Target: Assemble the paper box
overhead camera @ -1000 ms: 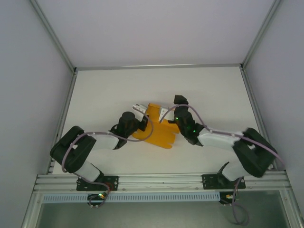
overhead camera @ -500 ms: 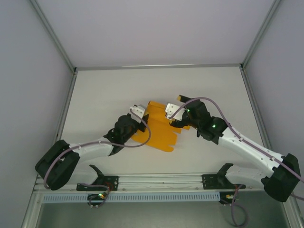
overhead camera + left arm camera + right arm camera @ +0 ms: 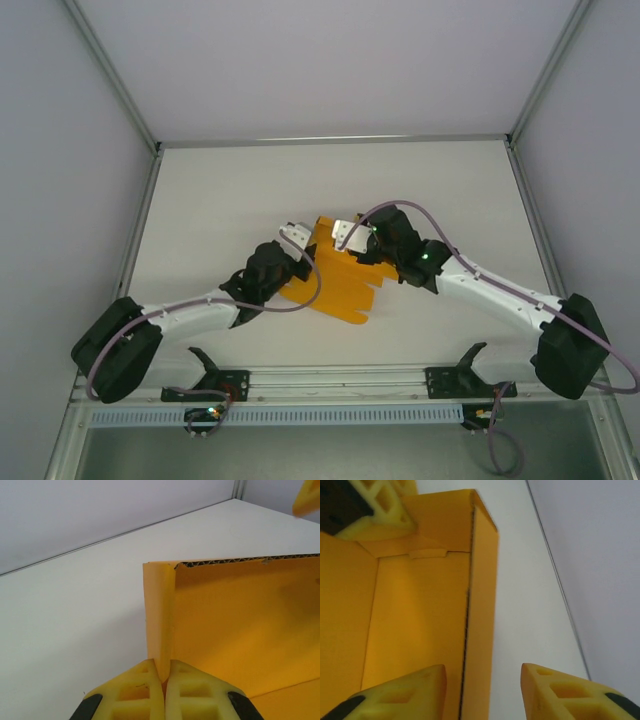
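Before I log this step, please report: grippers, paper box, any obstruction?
Left gripper shut on upright flap of paper box. Right gripper open, fingers astride a box wall. No obstruction seen.

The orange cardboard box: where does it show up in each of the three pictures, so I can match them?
Top external: paper box mid-picture on the table.
Left wrist: paper box across the right half, one wall upright.
Right wrist: paper box across the left and centre.
Shared landmark: the left gripper, shut on a box wall.
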Robot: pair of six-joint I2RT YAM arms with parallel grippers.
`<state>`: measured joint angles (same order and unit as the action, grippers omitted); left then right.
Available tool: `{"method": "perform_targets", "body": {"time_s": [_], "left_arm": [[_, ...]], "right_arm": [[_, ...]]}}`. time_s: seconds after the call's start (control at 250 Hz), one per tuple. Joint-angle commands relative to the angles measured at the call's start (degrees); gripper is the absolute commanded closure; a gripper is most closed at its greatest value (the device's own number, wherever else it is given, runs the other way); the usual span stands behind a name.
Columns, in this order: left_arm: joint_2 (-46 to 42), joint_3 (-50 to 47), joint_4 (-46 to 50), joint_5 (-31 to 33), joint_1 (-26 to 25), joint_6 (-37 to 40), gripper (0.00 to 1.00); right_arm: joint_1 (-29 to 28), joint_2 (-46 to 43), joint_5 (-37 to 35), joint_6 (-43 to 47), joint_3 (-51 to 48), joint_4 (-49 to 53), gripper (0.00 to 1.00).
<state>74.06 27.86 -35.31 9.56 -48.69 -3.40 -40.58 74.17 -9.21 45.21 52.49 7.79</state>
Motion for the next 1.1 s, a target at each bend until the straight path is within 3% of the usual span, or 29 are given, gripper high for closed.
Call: {"method": "perform_targets", "body": {"time_s": [0.0,0.204,0.324,0.411,0.495,0.631,0.871,0.919,1.094], "left_arm": [[-2.25,1.26,0.25,1.41,-0.34,-1.87,1.0],[-3.49,-1.37,-4.55,-0.16,-0.38,-2.12,1.0],[-2.47,-0.16,-2.89,-0.97,-0.38,-1.39,0.95],[-1.65,0.9,-1.43,-1.51,-0.32,-0.94,0.74],[-1.46,1.48,-0.49,-2.44,-0.19,-0.91,0.68],[-1.98,2.68,3.31,-5.81,1.38,-1.62,0.74],[-0.22,5.18,9.72,-24.2,6.31,-2.85,0.7],[0.36,5.58,10.37,-26.32,7.14,-3.35,0.64],[1.85,6.93,11.61,-27.26,7.66,-3.39,0.59]], "right_arm": [[-0.47,1.04,-2.0,1.15,0.34,-0.32,0.69],[-1.89,1.94,-5.83,3.34,0.07,-1.89,1.0],[-3.7,2.82,-8.47,6.03,0.18,-4.09,1.0],[-4.71,3.44,-9.34,6.73,1.33,-2.9,1.0],[-5.17,3.22,-9.33,7.17,1.39,-2.82,1.0],[-5.4,1.83,-9.38,8.05,0.77,-3.46,1.0],[-5.43,-0.97,-6.26,8.27,0.72,-3.46,1.0],[-5.57,-1.44,-5.46,8.23,0.86,-3.16,1.0],[-5.92,-2.11,-4.45,7.86,1.04,-2.69,1.0]]}}
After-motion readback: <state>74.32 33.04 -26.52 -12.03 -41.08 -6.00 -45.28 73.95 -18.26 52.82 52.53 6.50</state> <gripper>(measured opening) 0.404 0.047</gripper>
